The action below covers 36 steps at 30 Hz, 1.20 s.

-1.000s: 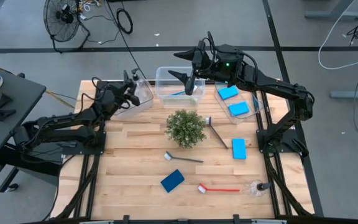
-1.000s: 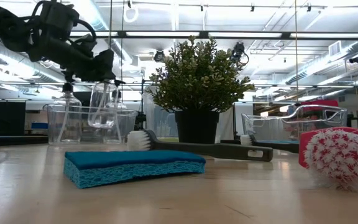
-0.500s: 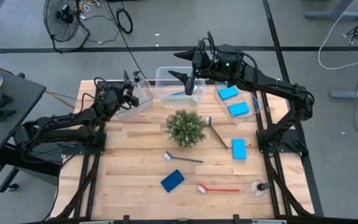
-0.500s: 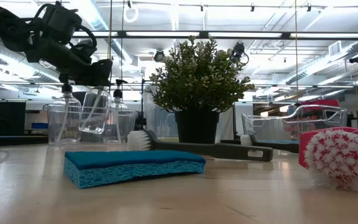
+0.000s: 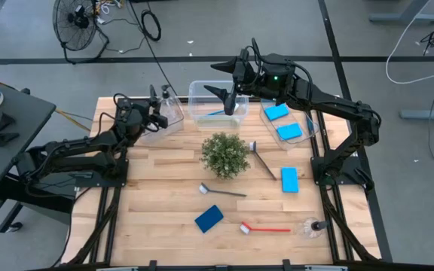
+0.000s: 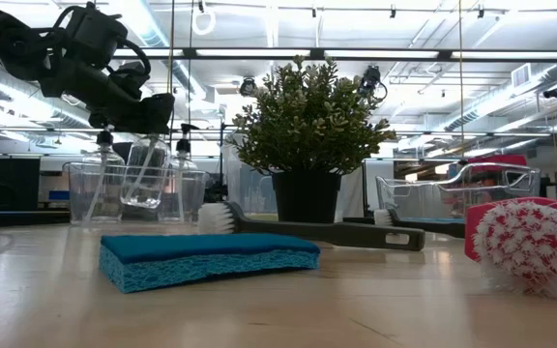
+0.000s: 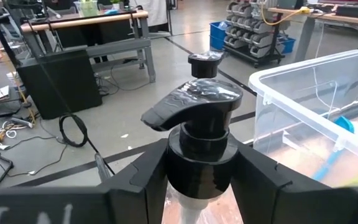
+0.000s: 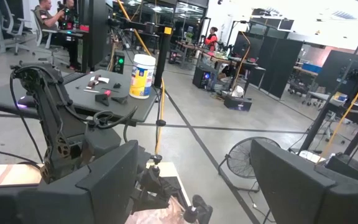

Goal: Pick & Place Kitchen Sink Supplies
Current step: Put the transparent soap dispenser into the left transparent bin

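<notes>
From above, three clear bins line the far edge of a wooden table (image 5: 157,203): the left bin (image 5: 173,114) is under the left gripper (image 5: 155,120), whose fingers clamp a clear pump bottle (image 5: 164,96) by the neck over it; the middle bin (image 5: 206,102) holds a blue-handled brush (image 5: 215,114) under the right gripper (image 5: 230,102), jaws wide and holding nothing; the right bin (image 5: 311,124) holds two blue sponges (image 5: 276,112). Loose on the wood around a green plant (image 5: 224,154) lie two grey brushes (image 5: 264,162), two more sponges (image 5: 289,179), a red brush (image 5: 266,228) and, at the near right corner, a faint clear bottle (image 5: 312,225). At table height, the left gripper (image 6: 138,111) hangs the bottle (image 6: 141,174) tilted inside its bin (image 6: 201,193), between two standing bottles (image 6: 98,184); whether the held bottle touches the floor of the bin cannot be made out. A sponge (image 6: 206,259) lies in front, and a red brush head (image 6: 530,242) is cut off at the edge. On the left wrist, two dark fingers (image 7: 148,180) grip the neck under the black pump cap (image 7: 194,106), the bottle's body hidden below. On the right wrist, two spread fingers (image 8: 110,177) frame the left arm (image 8: 51,124) beyond
</notes>
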{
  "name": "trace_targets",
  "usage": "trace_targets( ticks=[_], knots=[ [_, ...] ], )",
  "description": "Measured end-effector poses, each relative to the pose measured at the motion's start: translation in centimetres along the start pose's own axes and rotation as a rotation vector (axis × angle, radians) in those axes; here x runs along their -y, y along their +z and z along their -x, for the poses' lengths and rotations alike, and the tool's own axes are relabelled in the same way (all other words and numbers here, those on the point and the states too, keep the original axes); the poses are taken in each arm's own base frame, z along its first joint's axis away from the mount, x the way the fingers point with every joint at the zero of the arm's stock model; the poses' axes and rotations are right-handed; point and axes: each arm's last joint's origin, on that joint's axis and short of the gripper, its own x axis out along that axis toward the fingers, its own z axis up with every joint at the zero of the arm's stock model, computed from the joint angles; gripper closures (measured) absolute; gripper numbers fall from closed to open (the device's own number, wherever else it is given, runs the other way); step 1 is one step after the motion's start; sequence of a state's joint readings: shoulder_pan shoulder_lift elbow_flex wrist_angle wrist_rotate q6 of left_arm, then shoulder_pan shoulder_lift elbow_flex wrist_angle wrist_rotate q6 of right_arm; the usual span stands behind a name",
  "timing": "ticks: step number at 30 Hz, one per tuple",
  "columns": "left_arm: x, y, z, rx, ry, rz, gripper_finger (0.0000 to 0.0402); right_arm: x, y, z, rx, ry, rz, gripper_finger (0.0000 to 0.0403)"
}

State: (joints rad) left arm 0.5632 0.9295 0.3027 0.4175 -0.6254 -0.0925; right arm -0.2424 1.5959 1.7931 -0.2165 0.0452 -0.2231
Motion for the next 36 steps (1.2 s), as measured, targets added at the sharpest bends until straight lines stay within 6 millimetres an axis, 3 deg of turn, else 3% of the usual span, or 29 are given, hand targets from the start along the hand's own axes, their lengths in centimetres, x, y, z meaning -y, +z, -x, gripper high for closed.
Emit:
trace_targets(
  ticks=[19, 36],
  knots=[
    [0.3, 0.0, 0.1, -0.007, -0.046, 0.029, 0.0249, 0.0, 0.0, 0.0, 0.0, 0.0, 0.001, 0.0092],
    [0.3, 0.8, 2.1, 0.03, -0.062, 0.033, 0.0253, 0.0, 0.0, 0.0, 0.0, 0.0, 0.003, 0.0092]
  ],
)
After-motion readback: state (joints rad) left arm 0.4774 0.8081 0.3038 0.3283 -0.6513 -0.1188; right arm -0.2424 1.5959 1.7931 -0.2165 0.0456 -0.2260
